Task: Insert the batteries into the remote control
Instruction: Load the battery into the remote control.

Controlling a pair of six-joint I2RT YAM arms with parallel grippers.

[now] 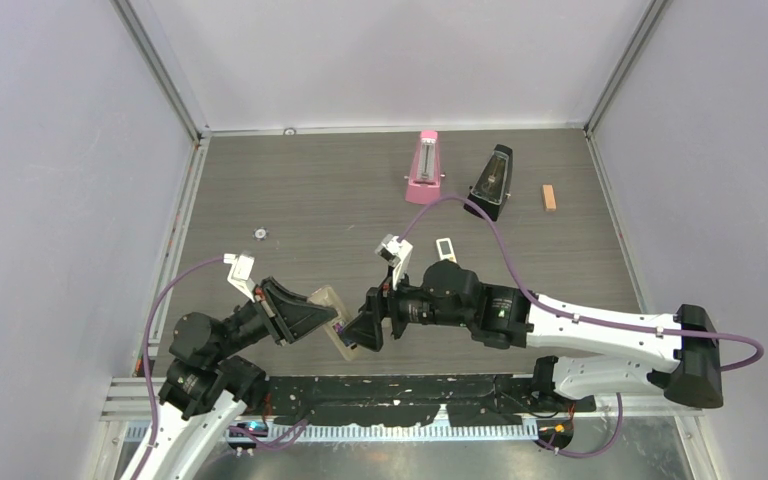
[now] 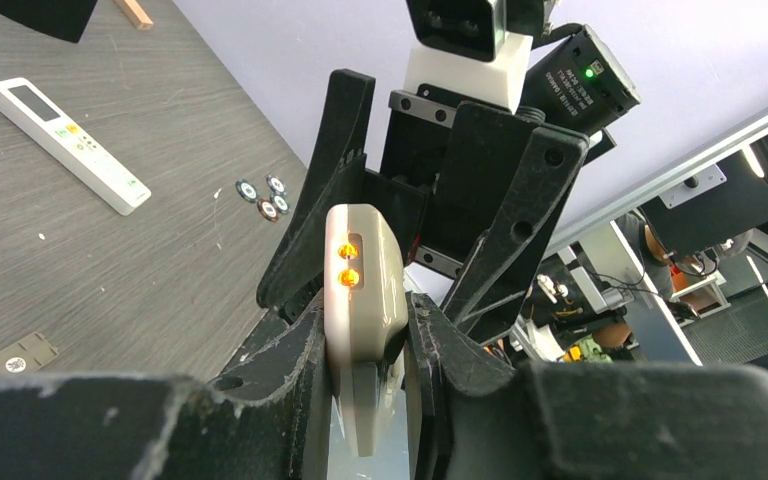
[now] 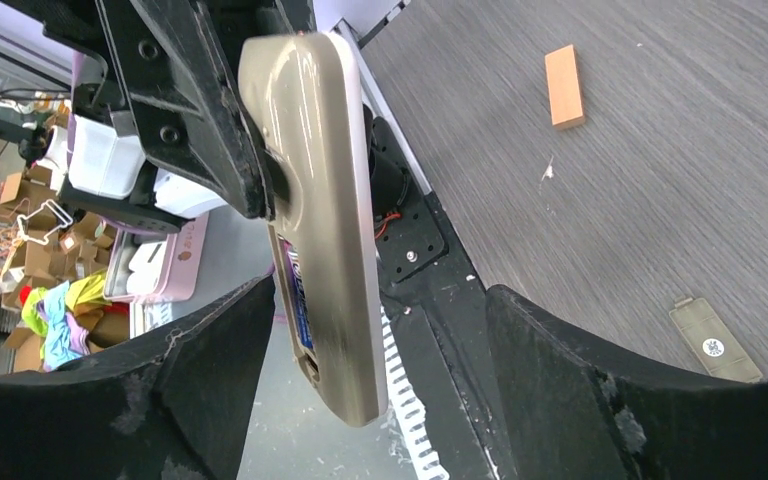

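Observation:
My left gripper [image 2: 365, 330] is shut on the remote control [image 2: 363, 290], holding it on edge above the table's near side, grey-beige back showing. In the right wrist view the remote control [image 3: 325, 220] hangs between the wide-apart jaws of my open right gripper [image 3: 380, 300], and neither finger touches it. One of the batteries [image 3: 300, 300], with a bluish-purple wrap, sits in its open compartment. From above, the left gripper [image 1: 310, 312] and right gripper [image 1: 365, 330] meet at the remote control [image 1: 332, 312].
A grey-beige battery cover [image 3: 715, 340] lies flat on the table. Another white remote [image 2: 68, 143] and a few small round discs [image 2: 265, 197] lie farther out. A pink metronome [image 1: 424, 168], a black metronome [image 1: 491, 181] and an orange block [image 1: 549, 197] stand at the back.

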